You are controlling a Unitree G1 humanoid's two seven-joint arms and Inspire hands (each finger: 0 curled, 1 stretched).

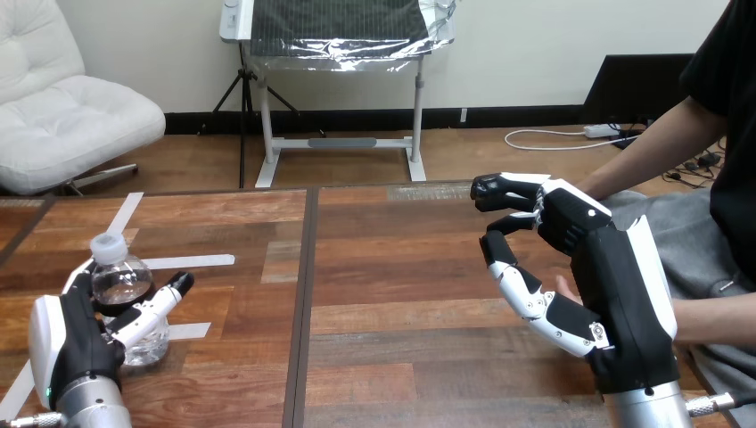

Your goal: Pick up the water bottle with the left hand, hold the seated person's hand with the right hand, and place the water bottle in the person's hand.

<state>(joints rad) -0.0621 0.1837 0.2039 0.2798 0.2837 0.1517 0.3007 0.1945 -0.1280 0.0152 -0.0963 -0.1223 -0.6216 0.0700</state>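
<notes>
The left hand (pixel 73 346) curls round the water bottle (pixel 118 278), which stands upright at the wooden table's (pixel 401 294) near-left corner. At the table's right edge, the right hand (pixel 615 294) covers the person's hand (pixel 563 287); it grips nothing.

The wooden table (pixel 419 294) is laid in reddish-brown planks, and a dark seam (pixel 303 294) runs from its far edge to its near edge (the one clear line across the boards). Left of the seam lie white tape strips (pixel 189 261): one flat and close to the seam, one slanting toward the far edge, further left. A clear water bottle (pixel 125 294) with a white cap stands upright well left of the seam, its base seemingly on the wood. Right of the seam the planks run darker.
</notes>
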